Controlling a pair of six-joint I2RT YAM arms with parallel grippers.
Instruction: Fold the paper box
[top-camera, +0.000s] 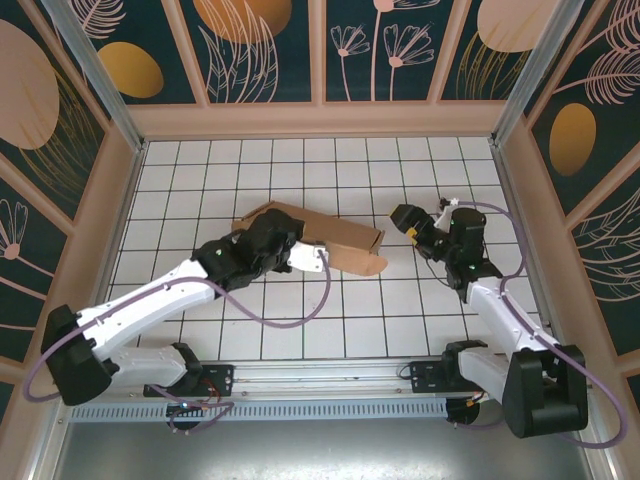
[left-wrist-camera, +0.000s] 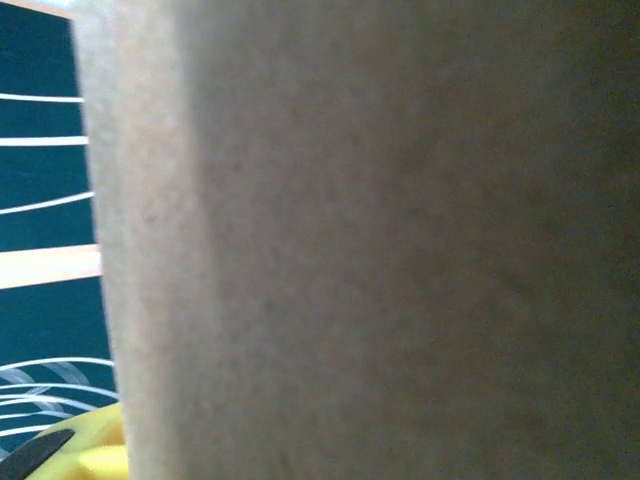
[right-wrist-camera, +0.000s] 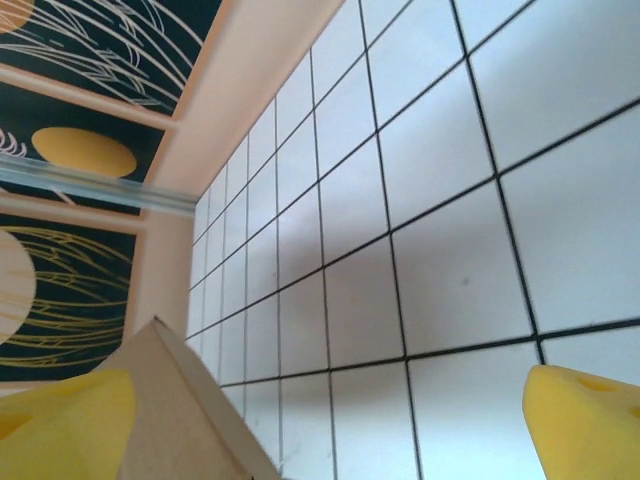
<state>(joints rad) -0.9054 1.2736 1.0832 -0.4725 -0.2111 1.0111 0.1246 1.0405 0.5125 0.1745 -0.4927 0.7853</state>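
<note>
Paper box (top-camera: 340, 232), matte brown cardboard, partly folded, left gripper (top-camera: 283, 243) seemingly against it, clasp unclear, right gripper (top-camera: 403, 217) spread apart.

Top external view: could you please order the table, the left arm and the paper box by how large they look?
1. table
2. left arm
3. paper box, smallest as seen; that arm covers part of it, so its full extent is unsure.

White gridded table (top-camera: 400, 330), floral teal walls (top-camera: 270, 50)
</note>
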